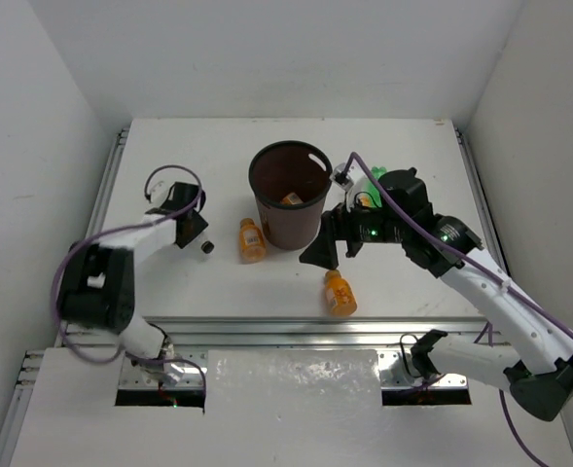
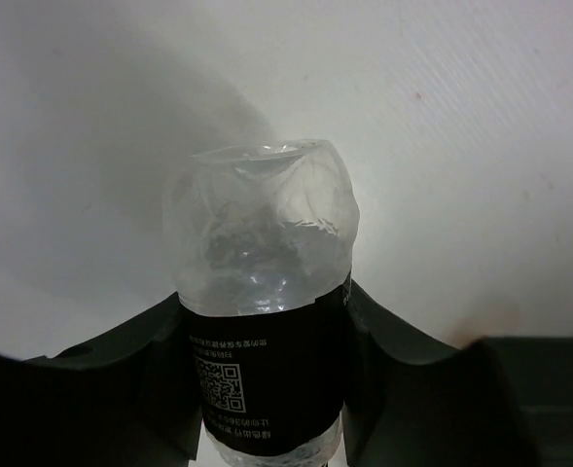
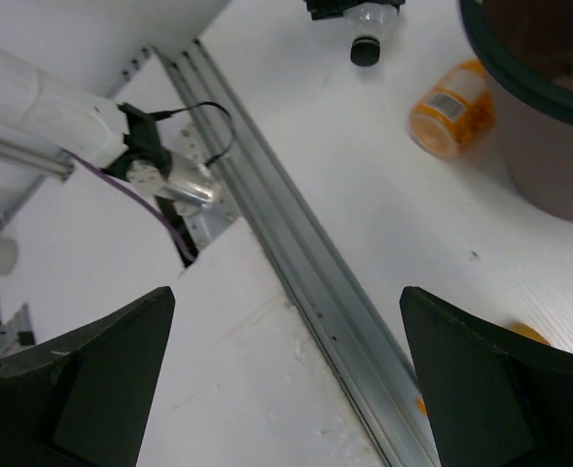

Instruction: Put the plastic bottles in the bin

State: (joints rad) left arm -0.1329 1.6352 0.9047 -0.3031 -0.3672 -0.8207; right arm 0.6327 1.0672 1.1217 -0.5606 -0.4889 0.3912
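Holds a clear bottle (image 2: pixel 262 292) in the left gripper (image 2: pixel 267 316), fingers (image 2: pixel 121 389) pressed against its black label (image 2: pixel 267 389). Shows a QR code and lines of tiny white print there, too small to read. Points the bottle's crumpled base away from the wrist camera; seen from above, hides all but the black cap (image 1: pixel 207 247), which aims near-right.

Next shows an orange bottle (image 1: pixel 252 239) lying on the table (image 1: pixel 169 146) just left of the bin (image 1: pixel 267 219), long axis near to far, label print unreadable. Inside the bin, shows a sliver of another orange bottle (image 1: pixel 291 199), mostly hidden by the wall. Nearer, shows a third orange bottle (image 1: pixel 340 292) lying apart from the bin, narrow end pointing far; cut off by a finger in the right wrist view.

Holds the right gripper (image 3: pixel 286 297) spread wide, nothing between its fingers, just right of the bin. Behind the right arm, barely shows a green bottle (image 1: pixel 376 175), mostly covered
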